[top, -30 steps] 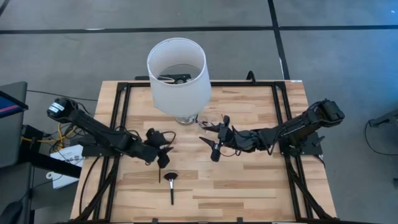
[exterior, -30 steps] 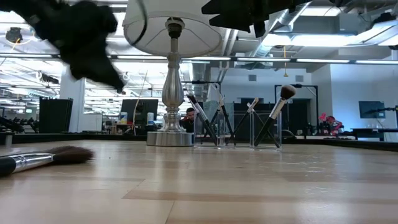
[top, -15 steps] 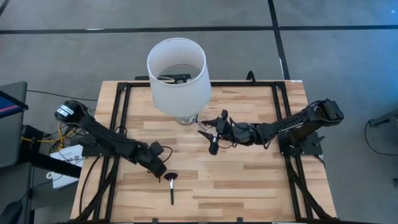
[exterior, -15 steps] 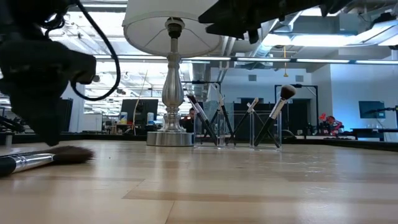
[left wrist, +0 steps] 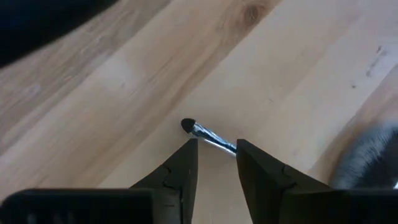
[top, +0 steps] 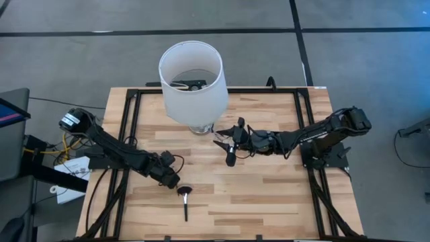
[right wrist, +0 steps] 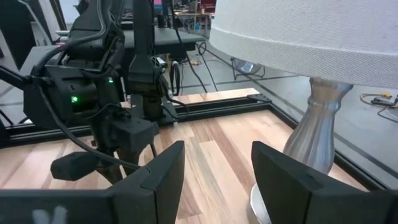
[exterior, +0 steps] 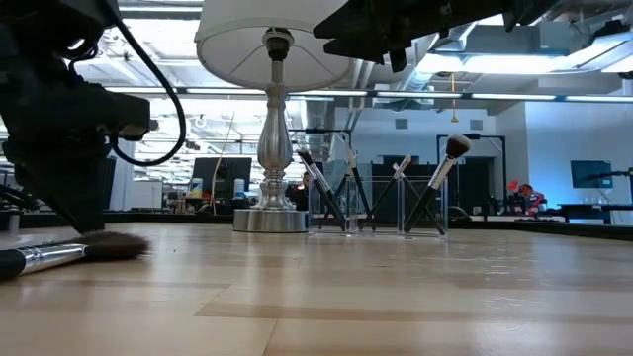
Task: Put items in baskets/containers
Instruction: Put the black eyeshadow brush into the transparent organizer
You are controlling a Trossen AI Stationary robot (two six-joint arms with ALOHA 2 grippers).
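Observation:
A thin makeup brush (left wrist: 208,135) with a small dark tip and silvery ferrule lies flat on the wooden table. My left gripper (left wrist: 214,146) is open and low over it, one finger on each side of its ferrule; I cannot tell whether they touch it. A larger brush with a fan-shaped head (top: 185,202) lies flat just beside it, toward the near edge. My right gripper (top: 225,149) is open and empty above the table by the clear plastic container (exterior: 376,203). Several brushes (exterior: 440,183) lean inside the container.
A lamp with a white shade (top: 193,74) and a silvery base (exterior: 269,220) stands at the far middle, right beside the container and my right gripper. Black frame rails (top: 132,121) run along the table's left, right and far sides. Bare wood lies toward the near right.
My left gripper has gone toward the table's near edge and down to the tabletop, ending over the thin brush beside the fan brush. My right gripper has shifted a little toward the far edge, toward the lamp. The brushes have not moved.

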